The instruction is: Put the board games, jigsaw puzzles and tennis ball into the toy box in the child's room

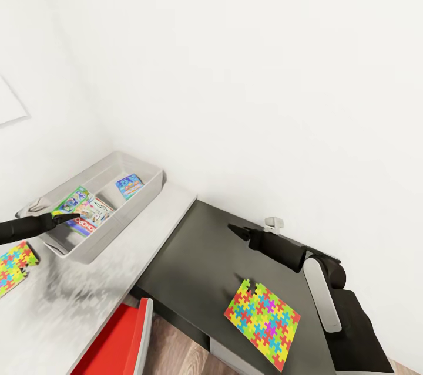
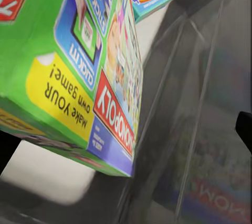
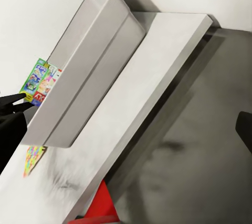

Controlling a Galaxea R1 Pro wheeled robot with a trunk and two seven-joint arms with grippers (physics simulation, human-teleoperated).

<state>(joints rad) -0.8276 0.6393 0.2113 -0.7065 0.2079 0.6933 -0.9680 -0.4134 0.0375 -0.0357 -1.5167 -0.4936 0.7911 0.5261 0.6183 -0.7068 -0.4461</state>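
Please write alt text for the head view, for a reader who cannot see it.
The left gripper is open and empty over the grey toy box, which already contains two games. One jigsaw puzzle lies on the dark side unit, another on the white table.

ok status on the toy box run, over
Left pincer open, green board game in toy box. Right pincer idle, state unclear. One jigsaw waits on dark side unit.

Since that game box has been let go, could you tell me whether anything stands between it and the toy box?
Nothing visible does. The left gripper has let go of the green board game in the toy box, near a game already lying inside.
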